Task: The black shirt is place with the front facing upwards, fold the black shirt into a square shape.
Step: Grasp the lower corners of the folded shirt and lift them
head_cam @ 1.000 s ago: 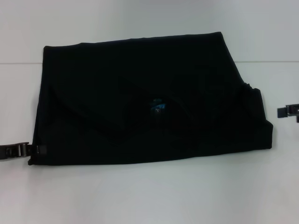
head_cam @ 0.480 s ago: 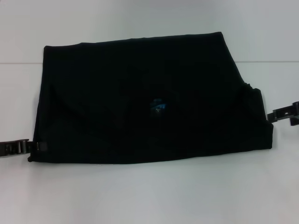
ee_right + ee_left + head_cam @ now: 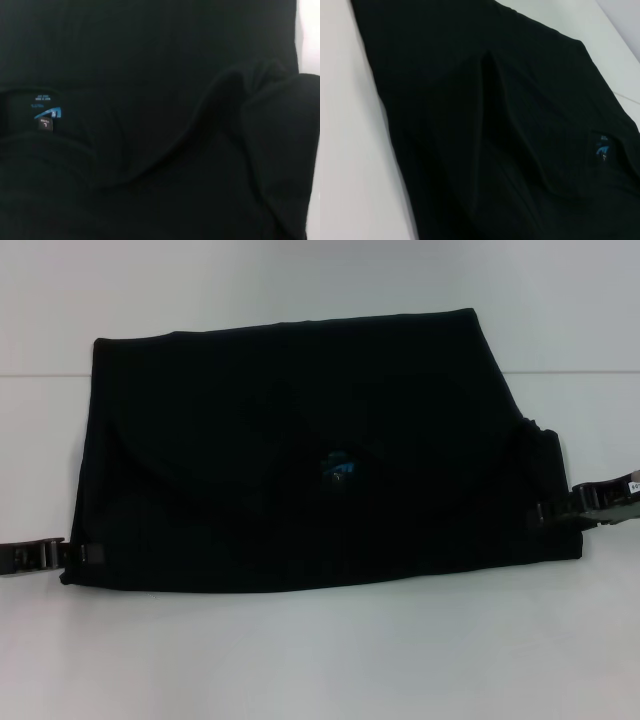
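Wrist views show 1 black shirt [image 3: 320,450] and its blue neck label [image 3: 46,117], while only the head view shows 2 grippers, left gripper [image 3: 82,554] and right gripper [image 3: 545,512], at its edges, grip unclear.

I see a plain black shirt [image 3: 300,450] with a small blue neck label [image 3: 340,467]. It lies on my white table [image 3: 320,660].

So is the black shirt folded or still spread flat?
Partly folded: the black shirt lies as a wide layered block, neck label showing, not yet square.
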You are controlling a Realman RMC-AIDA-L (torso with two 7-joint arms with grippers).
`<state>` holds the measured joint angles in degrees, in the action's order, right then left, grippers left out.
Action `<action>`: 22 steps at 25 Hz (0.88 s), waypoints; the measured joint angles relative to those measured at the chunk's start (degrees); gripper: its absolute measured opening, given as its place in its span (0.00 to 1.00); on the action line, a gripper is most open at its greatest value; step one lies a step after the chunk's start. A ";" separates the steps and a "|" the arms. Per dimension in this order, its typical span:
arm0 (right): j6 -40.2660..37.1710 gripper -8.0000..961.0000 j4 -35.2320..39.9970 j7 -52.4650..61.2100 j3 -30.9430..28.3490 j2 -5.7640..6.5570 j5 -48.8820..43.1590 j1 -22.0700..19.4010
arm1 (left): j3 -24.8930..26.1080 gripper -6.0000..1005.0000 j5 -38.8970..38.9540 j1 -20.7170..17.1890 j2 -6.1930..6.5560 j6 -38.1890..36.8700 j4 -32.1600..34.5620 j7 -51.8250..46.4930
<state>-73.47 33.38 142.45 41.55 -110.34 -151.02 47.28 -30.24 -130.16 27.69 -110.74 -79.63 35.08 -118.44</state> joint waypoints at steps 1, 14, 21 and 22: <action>0.12 0.93 -0.01 0.01 0.00 -0.04 -0.01 -0.01 | 0.00 0.03 -0.01 0.00 0.00 0.00 0.00 0.01; 0.96 0.93 -0.66 0.13 0.40 0.52 -0.16 -0.67 | 0.00 0.03 -0.03 0.06 0.00 0.00 -0.12 -0.03; 0.85 0.93 -0.74 -0.21 0.53 -0.14 -0.16 -0.29 | 0.01 0.03 0.00 0.08 0.00 0.00 -0.20 -0.22; 0.77 0.93 -0.75 -0.21 0.56 -0.23 -0.16 -0.20 | 0.01 0.03 0.00 0.08 0.00 0.00 -0.20 -0.28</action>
<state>-72.70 32.64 142.24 42.11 -110.57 -151.17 47.09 -30.23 -130.16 27.78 -110.74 -79.63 34.89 -118.72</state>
